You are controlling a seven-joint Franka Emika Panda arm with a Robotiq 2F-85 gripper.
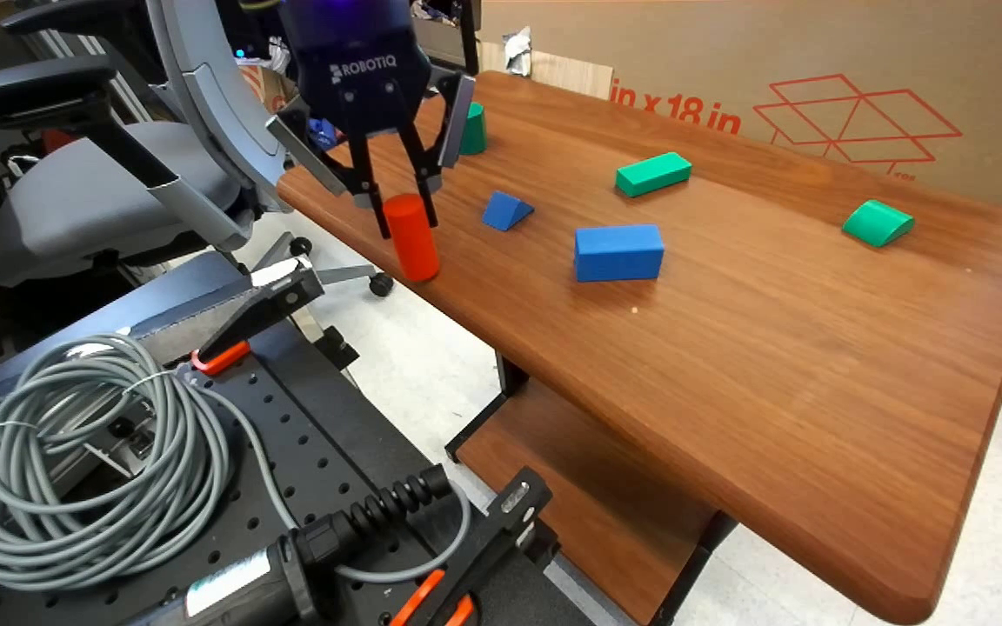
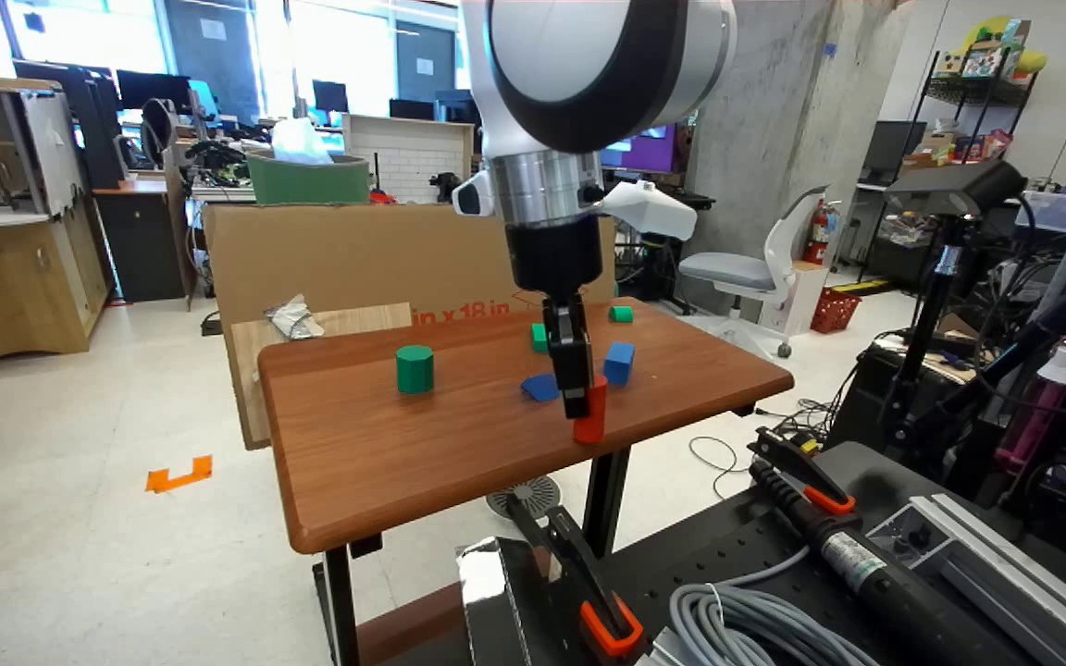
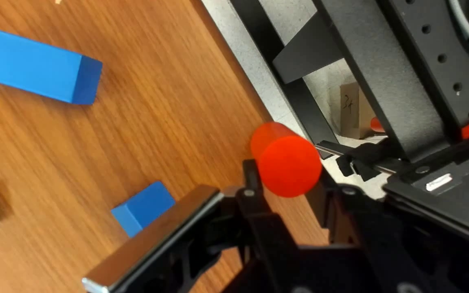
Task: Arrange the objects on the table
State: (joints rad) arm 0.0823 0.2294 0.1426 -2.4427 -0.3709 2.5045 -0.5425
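Observation:
A red cylinder (image 1: 415, 248) stands upright at the near edge of the wooden table (image 1: 727, 374). It also shows in an exterior view (image 2: 593, 421) and the wrist view (image 3: 289, 167). My gripper (image 1: 407, 224) has a finger on each side of its upper part and looks shut on it. I cannot tell whether its base touches the table. A blue triangular block (image 1: 506, 210) and a larger blue rectangular block (image 1: 618, 254) lie beside it. A green rectangular block (image 1: 653, 174), a green half-round block (image 1: 878, 223) and a green cylinder (image 2: 415, 370) are farther back.
A cardboard box panel (image 1: 727, 52) stands behind the table. A black cart (image 1: 292, 417) with coiled grey cable (image 1: 92, 461) and clamps stands across a gap from the table's near edge. A grey office chair (image 1: 118, 174) is close to the table's end.

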